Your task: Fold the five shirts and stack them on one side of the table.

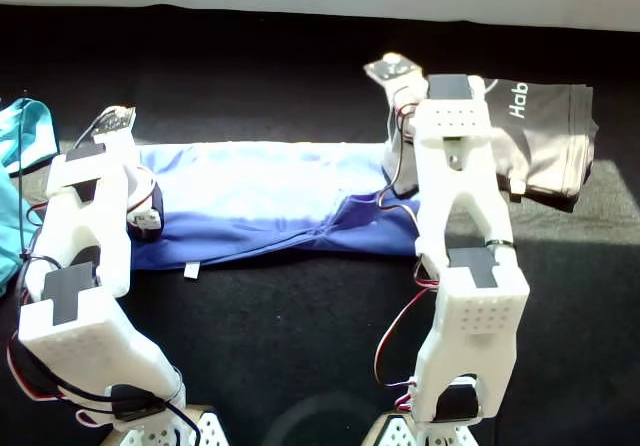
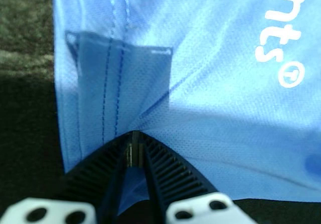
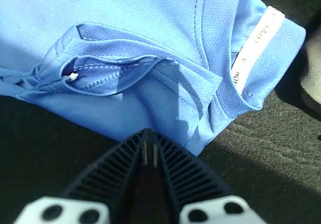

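Note:
A blue shirt (image 1: 250, 201) lies as a long band across the middle of the black table (image 1: 300, 346). At its left end my left gripper (image 2: 134, 142) is shut, and blue hem fabric (image 2: 129, 186) shows between the fingers. A stitched hem (image 2: 120, 83) and white lettering (image 2: 273, 33) lie just ahead of it. My right gripper (image 3: 149, 136) is shut at the band's right end, its tips hovering over the shirt's edge (image 3: 165, 118) near the collar label (image 3: 253, 45). A folded dark grey shirt (image 1: 545, 141) rests at the back right. A teal shirt (image 1: 25, 136) lies at the left edge.
The two white arms (image 1: 470, 226) stand over the band's ends, with red wires hanging from the right one. Bare black tabletop runs along the front and the back. A small white tag (image 1: 190, 269) sticks out from the blue shirt's near edge.

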You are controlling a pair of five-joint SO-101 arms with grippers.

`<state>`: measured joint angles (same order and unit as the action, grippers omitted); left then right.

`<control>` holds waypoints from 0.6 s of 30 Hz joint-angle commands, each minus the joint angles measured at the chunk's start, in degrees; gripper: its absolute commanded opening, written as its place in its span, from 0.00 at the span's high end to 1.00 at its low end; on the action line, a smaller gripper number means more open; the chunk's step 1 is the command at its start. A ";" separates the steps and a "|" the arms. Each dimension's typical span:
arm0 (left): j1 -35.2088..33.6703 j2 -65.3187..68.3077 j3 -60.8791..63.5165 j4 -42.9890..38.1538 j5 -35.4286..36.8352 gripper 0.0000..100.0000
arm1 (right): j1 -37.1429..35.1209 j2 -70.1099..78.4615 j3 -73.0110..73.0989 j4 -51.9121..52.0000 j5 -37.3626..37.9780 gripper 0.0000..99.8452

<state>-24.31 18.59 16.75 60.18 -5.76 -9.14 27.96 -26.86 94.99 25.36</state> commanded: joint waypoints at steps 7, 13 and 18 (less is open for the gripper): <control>-2.15 -0.04 0.04 -1.76 0.44 0.99 | 7.96 4.79 5.32 -11.82 3.60 0.99; -2.15 -0.04 0.04 -1.76 0.44 0.99 | 9.19 8.22 4.88 -13.32 3.34 0.99; -2.15 -0.04 0.04 -1.76 0.44 0.99 | 9.80 3.74 -0.84 -12.18 2.55 0.99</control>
<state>-24.31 18.59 16.75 60.18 -5.76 -0.44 37.10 -23.52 82.33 28.18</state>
